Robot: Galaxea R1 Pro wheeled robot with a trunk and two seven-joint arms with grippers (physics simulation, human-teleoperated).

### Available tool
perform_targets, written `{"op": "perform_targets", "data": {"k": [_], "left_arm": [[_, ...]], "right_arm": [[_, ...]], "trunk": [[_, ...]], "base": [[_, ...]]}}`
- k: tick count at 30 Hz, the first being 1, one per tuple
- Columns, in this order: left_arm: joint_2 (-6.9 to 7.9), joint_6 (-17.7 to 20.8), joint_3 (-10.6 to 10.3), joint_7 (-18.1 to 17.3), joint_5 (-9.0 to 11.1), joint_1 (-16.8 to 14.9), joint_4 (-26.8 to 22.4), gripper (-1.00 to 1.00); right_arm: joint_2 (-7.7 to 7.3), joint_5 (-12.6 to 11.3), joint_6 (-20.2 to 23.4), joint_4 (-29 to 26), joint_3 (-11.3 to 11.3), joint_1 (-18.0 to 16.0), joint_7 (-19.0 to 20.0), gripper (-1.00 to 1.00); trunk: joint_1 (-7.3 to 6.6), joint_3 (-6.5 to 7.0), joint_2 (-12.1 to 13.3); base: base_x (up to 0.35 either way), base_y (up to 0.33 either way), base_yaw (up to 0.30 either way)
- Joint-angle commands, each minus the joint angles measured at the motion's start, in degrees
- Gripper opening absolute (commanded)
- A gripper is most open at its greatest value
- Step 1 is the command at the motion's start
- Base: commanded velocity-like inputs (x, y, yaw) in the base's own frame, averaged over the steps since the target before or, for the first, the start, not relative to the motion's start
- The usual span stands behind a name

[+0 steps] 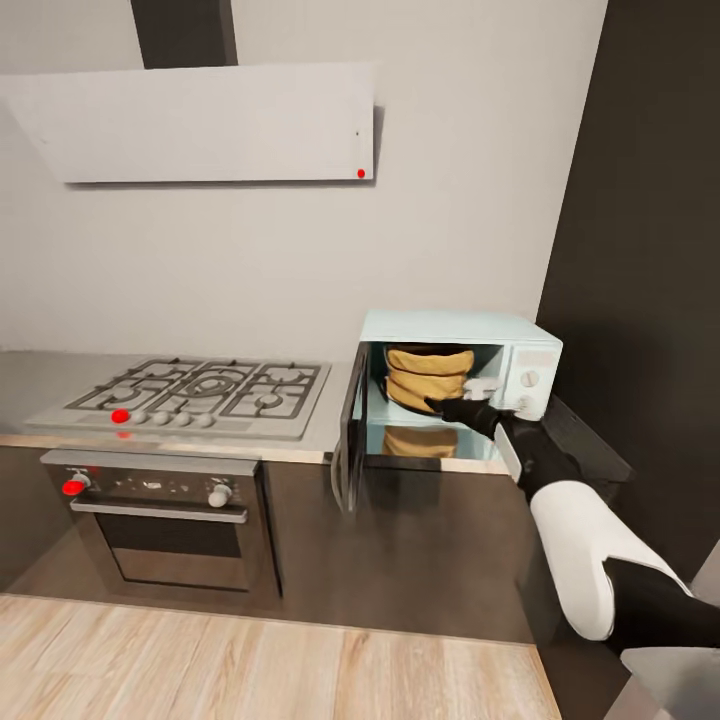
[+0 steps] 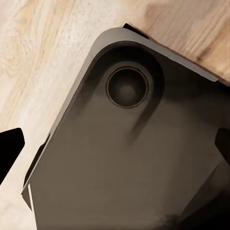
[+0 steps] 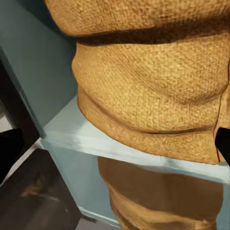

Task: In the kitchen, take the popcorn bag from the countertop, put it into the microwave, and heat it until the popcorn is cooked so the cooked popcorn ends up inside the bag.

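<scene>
Far to the left of the right gripper, the steel gas hob (image 1: pixel 195 396) sits in the countertop (image 1: pixel 30 385), above the built-in oven (image 1: pixel 165 520) with its red knob. Nearer the jaws, the microwave door (image 1: pixel 350 440) hangs open, swung out toward the robot. The microwave (image 1: pixel 455 385) stands on the countertop with its cavity exposed.

The popcorn bag (image 1: pixel 428 375) stands upright inside the cavity, on the cavity floor; its contents cannot be seen. In the right wrist view, the popcorn bag (image 3: pixel 153 81) rests on the pale floor of the microwave (image 3: pixel 81 139), just beyond the fingertips, with its reflection showing below the front edge.

The right gripper (image 1: pixel 447 406) is at the cavity mouth, directly in front of the bag's lower side. Its jaws are spread apart, and contact with the bag cannot be confirmed.

The left wrist view shows the robot base (image 2: pixel 124 158) over the wooden floor (image 2: pixel 43 52). Left jaw state: cannot tell.
</scene>
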Motion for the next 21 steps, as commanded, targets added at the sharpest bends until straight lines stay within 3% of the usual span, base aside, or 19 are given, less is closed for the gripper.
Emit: {"op": "perform_targets", "data": {"k": [1,5,14,18,20,21], "left_arm": [[0.04,0.0,-0.1,0.2,0.0,0.0,-0.1,1.0],[0.14,0.3,-0.2,0.1,0.1,0.0,-0.1,1.0],[0.16,0.2,-0.2,0.1,0.1,0.0,-0.1,1.0],[-0.02,0.0,-0.2,0.2,0.0,0.0,-0.1,1.0],[-0.03,0.0,-0.2,0.2,0.0,0.0,-0.1,1.0],[-0.03,0.0,-0.2,0.2,0.0,0.0,-0.1,1.0]], "right_arm": [[0.76,0.8,-1.2,-0.1,-0.4,0.4,-1.7,1.0],[2.05,1.1,-4.6,0.5,-0.4,0.9,-7.2,1.0],[1.95,1.2,-5.0,0.7,-0.4,0.9,-7.8,1.0],[1.07,1.7,-4.3,0.5,-0.4,1.3,-6.3,1.0],[-0.05,1.8,-4.2,0.3,-0.4,2.7,-3.2,1.0],[-1.23,1.8,-4.1,0.2,-0.4,4.0,0.5,1.0]], "trunk": [[0.0,-0.06,0.0],[0.0,-0.06,0.0],[0.0,-0.06,0.0],[0.0,-0.06,0.0],[0.0,-0.06,0.0],[0.0,-0.06,0.0]], "base": [[0.172,0.0,0.0],[0.277,0.0,0.0],[0.32,0.0,0.0],[-0.183,-0.017,0.0],[-0.308,-0.003,0.0],[-0.311,-0.001,0.0]]}}
